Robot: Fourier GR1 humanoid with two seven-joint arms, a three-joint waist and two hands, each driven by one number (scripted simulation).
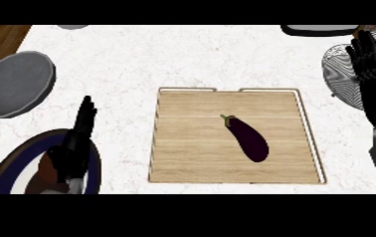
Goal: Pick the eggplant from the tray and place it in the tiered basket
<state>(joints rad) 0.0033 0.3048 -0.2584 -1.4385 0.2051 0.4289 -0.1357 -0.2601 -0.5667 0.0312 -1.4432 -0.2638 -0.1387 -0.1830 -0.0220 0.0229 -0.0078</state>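
Pictured on the counter: eggplant, dark purple with a small green stem, lying flat at the middle of a wooden tray, stem end pointing up and left, fat end down and right. Untouched by either hand, well to the right of the left one and down and left of the right one.

At the view's right edge, right hand, black, fingers straight and pointing up, open and holding nothing. Just behind and beside it, the wire mesh of the tiered basket, partly hidden by the fingers. Above it, part of a pale grey, rounded object with a dark rim, cut off by the top of the view.

At lower left, left hand, black, fingers extended together and pointing up the counter, likewise open and empty, well apart from the tray's left edge. Beneath its wrist, a round plate with a dark blue rim. Up and to the left of its fingertips, a grey plate near the counter's left edge. Farther up, a sliver of another grey round thing.

Underneath everything, white marbled counter.
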